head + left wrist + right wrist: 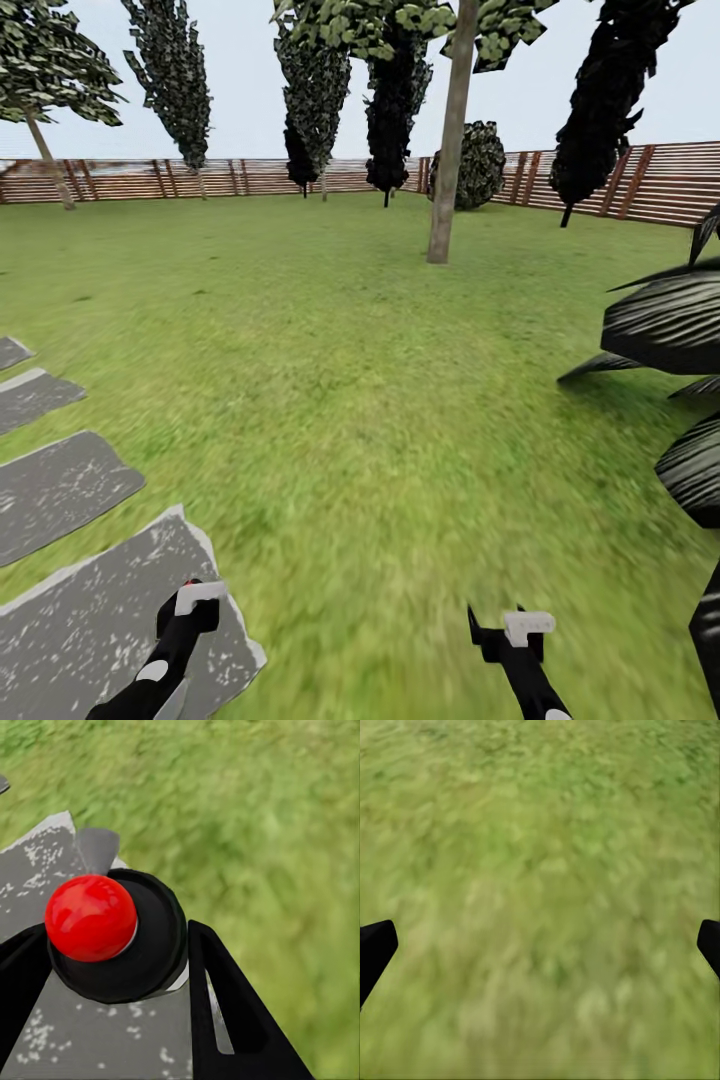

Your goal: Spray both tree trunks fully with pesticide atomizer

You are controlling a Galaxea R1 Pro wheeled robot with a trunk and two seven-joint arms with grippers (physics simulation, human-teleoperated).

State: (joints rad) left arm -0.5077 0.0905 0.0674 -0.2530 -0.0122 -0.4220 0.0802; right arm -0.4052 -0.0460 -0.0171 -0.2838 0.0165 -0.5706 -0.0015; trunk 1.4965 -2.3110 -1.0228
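Note:
In the left wrist view the pesticide atomizer (94,919), a small black bottle with a round red top, sits between the black fingers of my left gripper (112,945), which is shut on it. In the head view that left gripper (190,602) hangs low over a stone slab of the floor (90,610), with the atomizer's red top (190,582) just peeking out. My right gripper (497,625) is open over grass, its fingers (375,949) spread wide and holding nothing. One tree trunk (445,150) rises ahead across the lawn. A second tree (45,150) stands far left by the fence.
Grey stone slabs (60,490) run along the left side. A striped broad-leaf plant (670,320) crowds the right edge. Dark columnar trees (390,100) and a round bush (480,165) line the brown slat fence (650,180). Open lawn lies between me and the near trunk.

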